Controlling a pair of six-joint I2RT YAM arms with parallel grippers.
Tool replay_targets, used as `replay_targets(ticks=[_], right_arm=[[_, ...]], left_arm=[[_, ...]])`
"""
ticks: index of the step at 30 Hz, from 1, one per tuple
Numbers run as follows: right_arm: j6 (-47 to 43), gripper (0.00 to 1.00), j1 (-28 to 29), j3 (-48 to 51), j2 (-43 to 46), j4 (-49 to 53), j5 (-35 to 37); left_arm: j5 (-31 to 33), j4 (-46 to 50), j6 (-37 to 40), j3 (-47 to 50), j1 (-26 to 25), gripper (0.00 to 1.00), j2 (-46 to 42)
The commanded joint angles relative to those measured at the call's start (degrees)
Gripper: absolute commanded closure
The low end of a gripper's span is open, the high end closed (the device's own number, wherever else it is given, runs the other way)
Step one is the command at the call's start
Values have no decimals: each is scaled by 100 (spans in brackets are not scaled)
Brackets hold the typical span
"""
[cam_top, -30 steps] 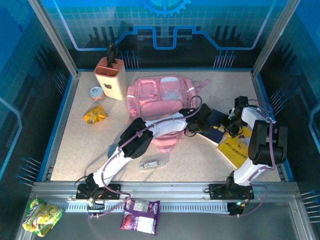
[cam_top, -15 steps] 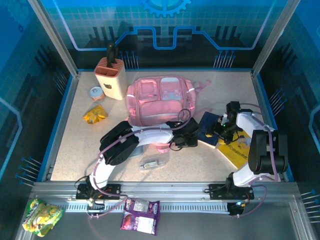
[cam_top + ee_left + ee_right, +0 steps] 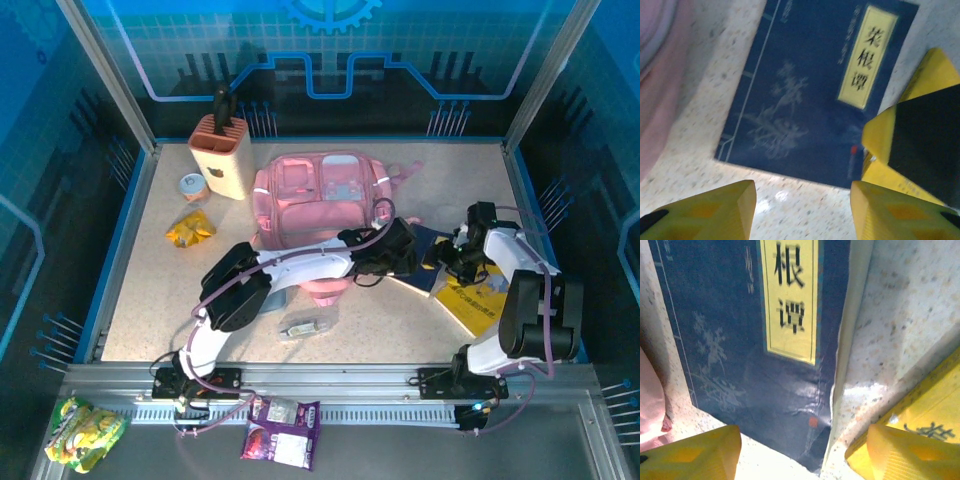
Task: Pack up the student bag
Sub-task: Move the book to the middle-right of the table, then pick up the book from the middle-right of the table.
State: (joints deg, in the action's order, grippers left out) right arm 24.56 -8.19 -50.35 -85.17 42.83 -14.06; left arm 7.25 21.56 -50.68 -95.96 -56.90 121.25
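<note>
Peach-coloured knife block (image 3: 218, 155) at the far left corner of the tabletop (image 3: 150, 290). Right of it we find the pink student bag (image 3: 320, 195), lying flat by the middle of the far edge. Next, the left gripper (image 3: 802, 200) hangs over a dark blue book (image 3: 805, 100) just right of the bag, jaws part open, nothing between them. The right gripper (image 3: 802, 445) faces it over the same book, also part open and empty. We finish on a yellow book (image 3: 480, 300) near the right edge.
</note>
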Motion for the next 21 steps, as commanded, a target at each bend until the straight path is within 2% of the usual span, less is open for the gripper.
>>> replay_targets(ticks=[1,6,10,14,21], right_arm=[[22,33,-131,-98,-216,-262,-216],[1,39,-69,-86,-460,-493,-371],[23,39,-11,-98,-604,-544,-285],[40,39,44,-124,-715,-529,-122],[39,40,113,-109,-568,-571,-361]], left_arm=[[-126,254,-127,-313,141,47,507],[-282,512,-540,-518,242,52,793],[-440,297,-625,-474,267,53,861],[-533,595,-697,-744,307,54,1094],[-582,803,-814,-749,320,58,1208]])
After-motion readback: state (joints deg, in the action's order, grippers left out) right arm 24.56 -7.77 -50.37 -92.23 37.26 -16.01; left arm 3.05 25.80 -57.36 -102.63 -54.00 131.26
